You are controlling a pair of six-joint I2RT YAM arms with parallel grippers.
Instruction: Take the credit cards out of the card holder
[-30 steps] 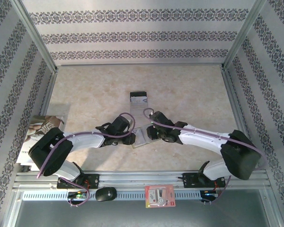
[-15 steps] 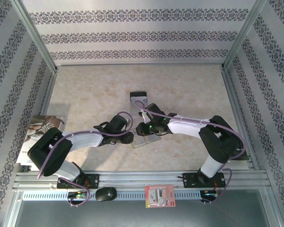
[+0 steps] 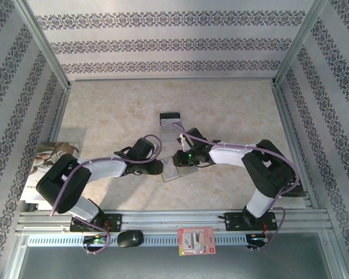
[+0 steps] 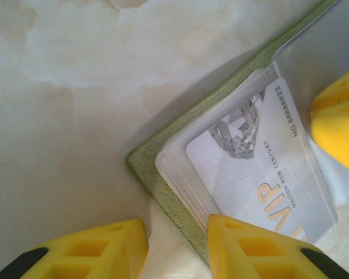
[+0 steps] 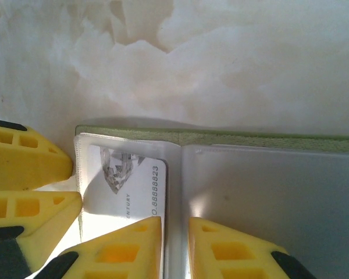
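The olive-green card holder [image 3: 173, 172] lies open and flat on the table between both arms. Its clear left pocket holds a silver credit card [image 4: 262, 168] printed with a diamond and "VIP". My left gripper [image 4: 177, 250] is open and straddles the holder's green outer edge [image 4: 163, 180], one finger on the pocket and the other on the table. My right gripper [image 5: 175, 250] points down on the holder [image 5: 250, 139] at its middle fold. Its jaws stand a narrow gap apart beside the card [image 5: 134, 186]. An open black box with a clear lid and a card inside lies further back.
A printed sheet [image 3: 52, 157] lies at the left wall. A black mouse [image 3: 130, 238] and a red-and-white packet [image 3: 196, 240] rest on the front rail. Metal frame posts and patterned walls close in three sides.
My right arm has folded at the elbow and its gripper has moved left onto the holder, with its jaws narrowing. My left gripper has shifted slightly and closed a little.
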